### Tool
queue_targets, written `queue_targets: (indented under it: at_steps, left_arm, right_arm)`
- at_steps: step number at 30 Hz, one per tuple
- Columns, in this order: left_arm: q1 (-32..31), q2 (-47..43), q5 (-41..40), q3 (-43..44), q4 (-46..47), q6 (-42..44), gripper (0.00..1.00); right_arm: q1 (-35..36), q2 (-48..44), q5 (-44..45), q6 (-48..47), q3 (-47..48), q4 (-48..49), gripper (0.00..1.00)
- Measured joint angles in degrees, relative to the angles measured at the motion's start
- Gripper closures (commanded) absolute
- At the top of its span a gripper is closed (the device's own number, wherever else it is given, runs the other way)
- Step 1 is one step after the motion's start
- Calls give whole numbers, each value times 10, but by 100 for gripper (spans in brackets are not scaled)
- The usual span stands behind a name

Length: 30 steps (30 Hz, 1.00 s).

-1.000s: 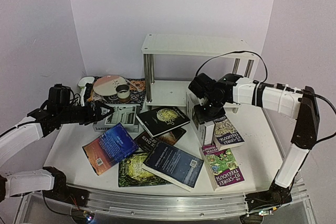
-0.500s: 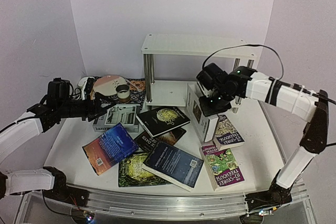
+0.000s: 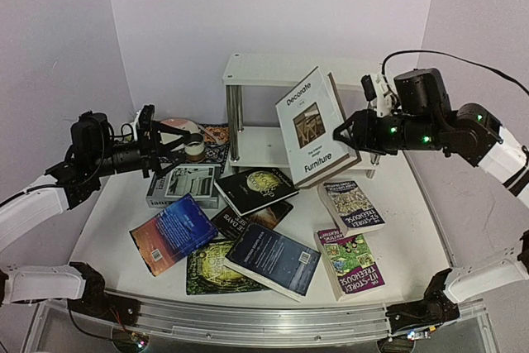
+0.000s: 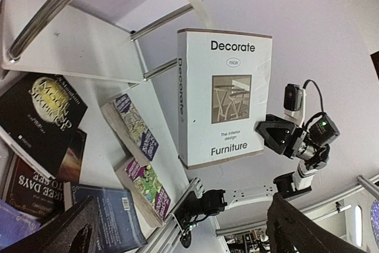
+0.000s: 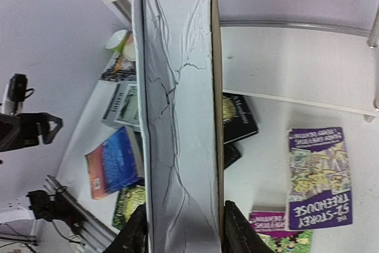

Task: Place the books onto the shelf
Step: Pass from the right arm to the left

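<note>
**A:** Start big. What does the overhead view give that the wrist views don't?

**B:** The whole bench [image 3: 417, 229], and the white shelf [image 3: 281, 70] standing at its back with both tiers and its chrome legs. The left wrist view catches only part of the lower tier and some legs. The right wrist view gets just a strip of that tier.

**A:** And the thick white book?

**B:** The white book [image 3: 310, 126] is held up off the bench, in front of the shelf's right half. Its long axis runs near vertical, with the top leaning a little left from overhead. "Decorate" is at the upper end and "Furniture" at the lower. The left wrist view shows the front cover almost square-on, with the lettered spine at its left. The right wrist view shows only a white, crack-lined edge face running away from the camera.

**A:** The rest?

**B:** They lie flat on the bench: a dark blue book [image 3: 273, 260], an orange-blue book [image 3: 173, 231], a green book [image 3: 207, 270], a black book [image 3: 256, 188] and a grey book [image 3: 186, 183]. To the right are a purple Treehouse paperback [image 3: 349, 204] and a second Treehouse paperback [image 3: 351, 260].

**A:** Grippers?

**B:** The right gripper [image 3: 349, 133] is clamped on the white book's lower right edge, one finger on each side. The left gripper [image 3: 151, 145] hovers over the bench's left side near the grey book, fingers spread wide, holding nothing.
</note>
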Motion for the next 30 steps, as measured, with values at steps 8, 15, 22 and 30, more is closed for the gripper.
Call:
queue_targets:
  at_steps: [8, 15, 22, 30]
  left_arm:
    - [-61, 54, -12, 1, 122, -58, 5]
    - [-91, 89, -11, 28, 161, -72, 6]
    - [-94, 90, -5, 49, 202, -84, 8]
    - [-102, 95, 8, 50, 237, -112, 20]
  right_arm:
    - [0, -6, -125, 61, -31, 123, 73]
    - [0, -3, -208, 146, -60, 241, 73]
    - [0, 31, -271, 216, -70, 329, 74]
    - [0, 56, -315, 274, -93, 409, 74]
